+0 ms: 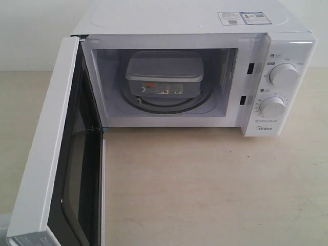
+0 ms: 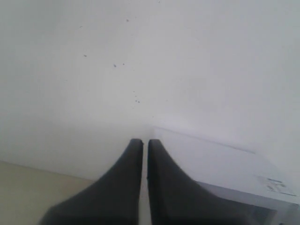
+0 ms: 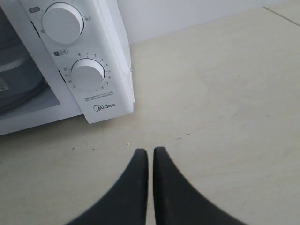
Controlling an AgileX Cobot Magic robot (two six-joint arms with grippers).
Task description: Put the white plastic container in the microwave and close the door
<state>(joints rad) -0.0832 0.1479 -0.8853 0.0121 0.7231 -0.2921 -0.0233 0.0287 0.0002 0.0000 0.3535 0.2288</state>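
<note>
Your right gripper (image 3: 150,150) is pinched shut on nothing, its two dark fingers side by side with only a sliver between them, hanging over the bare beige table (image 3: 225,93). Near it, ahead of the fingertips and off to one side, stands the front corner of the microwave (image 3: 112,56). The lower knob (image 3: 87,75) is the closer one, and the upper knob (image 3: 63,22) sits beyond it.

Your left gripper (image 2: 144,140) is shut and empty as well. It points at a pale wall, with the microwave's top corner just beyond one finger and below it.

Farther out, well apart from both grippers, the container (image 1: 164,74) sits inside the microwave cavity, resting on the glass turntable (image 1: 164,106) and roughly centred on it. You can see a rectangular box with rounded corners, its translucent white reading grey in the cavity's shade. It has a flat rimmed lid, and a small label (image 1: 156,88) with red print on the side facing the opening.

The door (image 1: 46,143) stands wide open, swung out from its hinge side, showing its black inner frame and dark window (image 1: 77,169).
</note>
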